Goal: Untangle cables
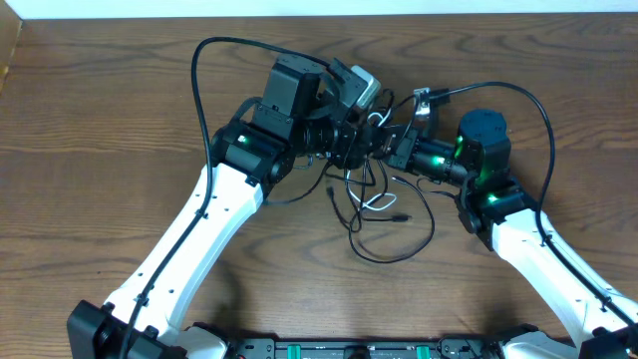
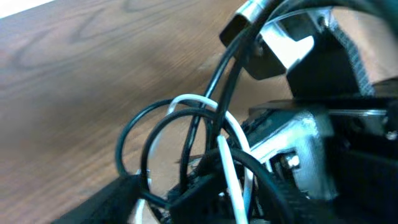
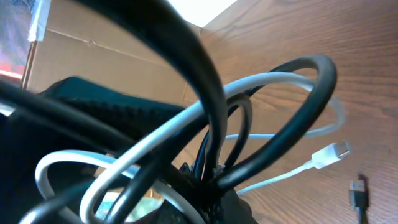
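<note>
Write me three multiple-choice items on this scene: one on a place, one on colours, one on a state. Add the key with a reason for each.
1. Where is the tangle of cables?
A. Beside the left arm's base.
B. Mid-table, between and just below the left gripper and the right gripper.
C. Off in a far corner.

2. Which colours are the cables?
A. Red and blue.
B. All white.
C. Black and white.

3. What is the state of the white plug?
A. Free, plugged into nothing.
B. Seated in a socket.
C. Clamped between fingers.

Key:
1 B: the overhead view shows the loops under where the two grippers meet.
2 C: a black cable and a white cable cross each other.
3 A: its tip ends bare over the wood.
</note>
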You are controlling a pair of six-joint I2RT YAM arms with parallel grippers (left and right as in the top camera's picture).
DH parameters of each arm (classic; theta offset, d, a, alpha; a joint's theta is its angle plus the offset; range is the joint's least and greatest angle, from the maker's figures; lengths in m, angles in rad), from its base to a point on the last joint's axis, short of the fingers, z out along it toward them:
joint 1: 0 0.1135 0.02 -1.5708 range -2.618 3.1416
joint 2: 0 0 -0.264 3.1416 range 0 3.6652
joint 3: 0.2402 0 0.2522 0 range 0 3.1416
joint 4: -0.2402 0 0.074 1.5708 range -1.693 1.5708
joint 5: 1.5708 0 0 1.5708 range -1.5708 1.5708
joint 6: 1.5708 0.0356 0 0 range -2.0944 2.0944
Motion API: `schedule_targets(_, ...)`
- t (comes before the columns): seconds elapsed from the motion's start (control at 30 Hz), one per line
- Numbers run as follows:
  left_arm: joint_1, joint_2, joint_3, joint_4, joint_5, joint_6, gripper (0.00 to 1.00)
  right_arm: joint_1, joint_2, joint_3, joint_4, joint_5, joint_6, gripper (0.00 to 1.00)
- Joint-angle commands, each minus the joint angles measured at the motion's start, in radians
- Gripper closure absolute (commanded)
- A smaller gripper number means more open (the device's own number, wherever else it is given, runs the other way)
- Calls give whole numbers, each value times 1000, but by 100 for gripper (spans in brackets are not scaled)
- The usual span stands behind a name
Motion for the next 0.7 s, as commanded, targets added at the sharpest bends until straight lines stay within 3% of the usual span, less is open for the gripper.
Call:
schedule_targets(0.0, -2, -5, 20, -9, -40, 15, 50, 2, -19, 6, 8, -30, 8, 99)
schedule_targets(0.2, -2, -5, 20, -16, -40, 15, 81, 2, -19, 6, 7, -37, 5, 99)
schedule_targets(0.27, -1, -5, 20, -19, -40, 15, 92, 2, -19, 6, 6, -37, -9, 94)
schedule_targets(0.33, -1, -5, 20, -18, -40, 15, 92, 1, -19, 6, 0, -37, -40, 89)
schedule_targets(0.57, 1, -6, 20, -19, -169, 1, 92, -17, -19, 6, -82, -6, -99, 88)
schedule_targets(0.67, 1, -6, 21, -18, -183, 0, 92, -20, -19, 6, -135, 14, -152, 82)
